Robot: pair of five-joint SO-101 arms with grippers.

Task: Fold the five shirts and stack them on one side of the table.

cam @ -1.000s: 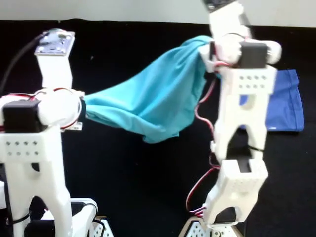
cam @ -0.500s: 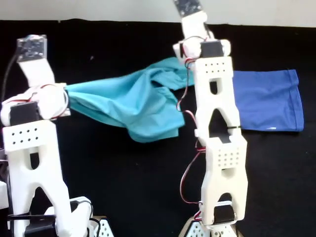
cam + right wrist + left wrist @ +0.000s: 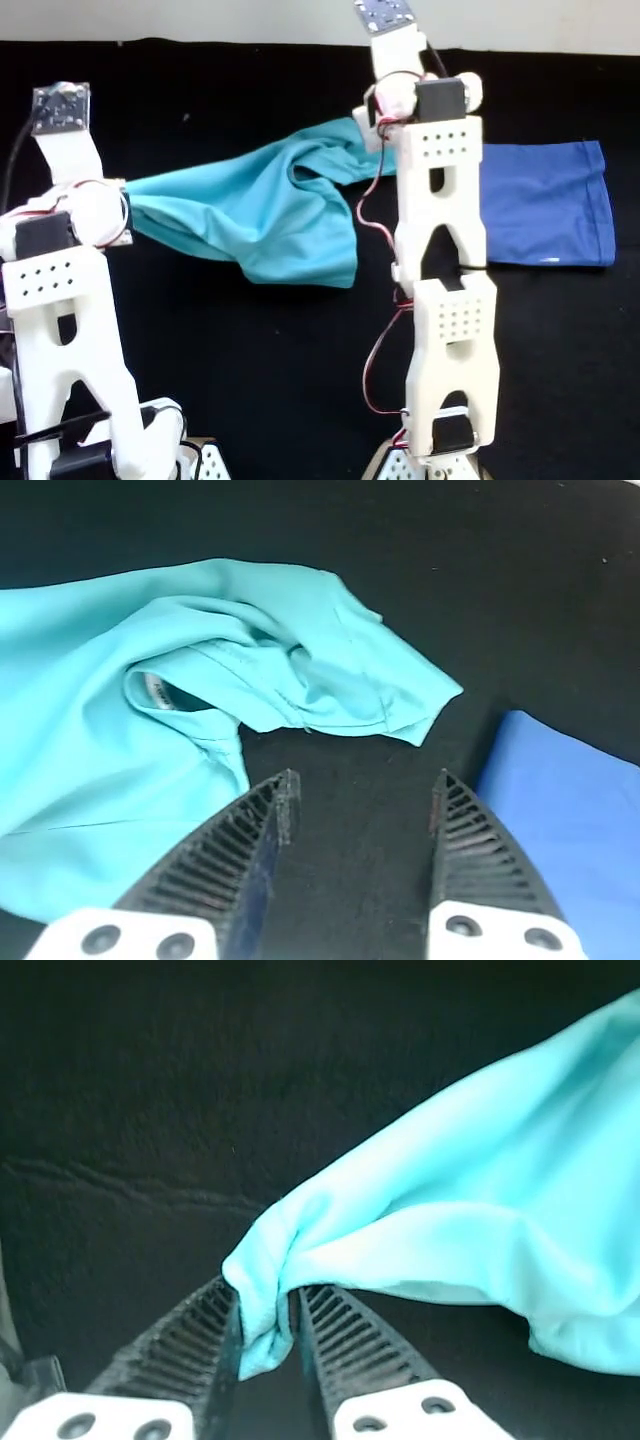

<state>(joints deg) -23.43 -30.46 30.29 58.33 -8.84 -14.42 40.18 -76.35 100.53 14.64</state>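
**Teal shirt pinched at one corner, one blue shirt laid aside**

Teal fabric is the job in hand. The teal shirt (image 3: 270, 215) is spread out, bunched and unfolded, just beside the blue shirt (image 3: 545, 205), with its collar end nearest the blue shirt and its far corner well away from it. The left gripper (image 3: 268, 1345) is clenched on that far corner. A fold of teal cloth is squeezed between its ribbed fingers (image 3: 345, 1335), and the corner rides clear of the black table (image 3: 250, 380).

The right gripper (image 3: 360, 810) hangs spread wide with nothing in it. It sits over the bare strip of table between the teal shirt's collar (image 3: 165, 690) and the near edge of the blue shirt, and touches neither.

The blue shirt lies flat as a neat rectangle. It appears to be folded, though the right arm (image 3: 435, 200) stands in front of one end of it in the high view, so I cannot be sure of the whole outline.

By my reading the task is at an early stage:

- **Done:** one shirt looks finished and marks the spot where the stack should grow.
- **In hand:** the teal one is gripped at one corner but has no clean fold in it. It needs to be laid flat, doubled over and set on top of the blue shirt.
- **Left:** with five shirts to fold and two accounted for here, most of the work remains.

A sensible next move would be for the empty claw to take the collar end beside the blue shirt, so both arms can pull the cloth taut.
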